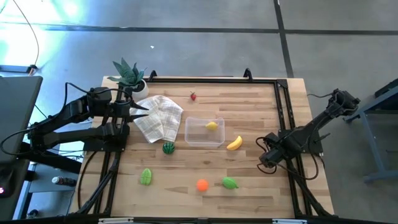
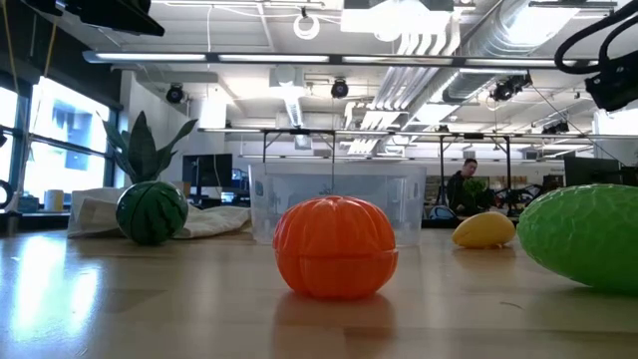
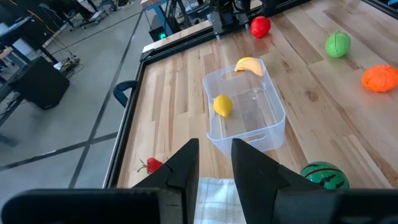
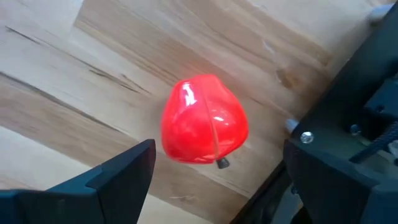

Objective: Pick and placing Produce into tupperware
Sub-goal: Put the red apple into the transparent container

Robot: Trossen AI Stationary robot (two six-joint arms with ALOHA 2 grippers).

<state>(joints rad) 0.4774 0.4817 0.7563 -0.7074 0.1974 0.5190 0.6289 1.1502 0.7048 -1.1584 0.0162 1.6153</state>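
Seen from above, the tupperware (image 1: 204,132) already has a lemon (image 1: 212,126) in it, with a banana (image 1: 234,143) just beside it. The right gripper (image 1: 268,155) sits beyond that banana.

Right wrist view: fingers spread wide, nothing grasped, a red fruit (image 4: 204,121) between them. It should be centred before closing, probably.

Left wrist view: the left gripper (image 3: 213,163) is parked over the cloth (image 3: 214,200), slightly parted and empty.

Round red plastic fruit (image 4: 204,119): lying under right gripper, hidden in high view | dark green striped ball (image 3: 323,175): partly hidden by left gripper in left wrist view | bright green bumpy fruit (image 2: 583,236): running off low view's edge
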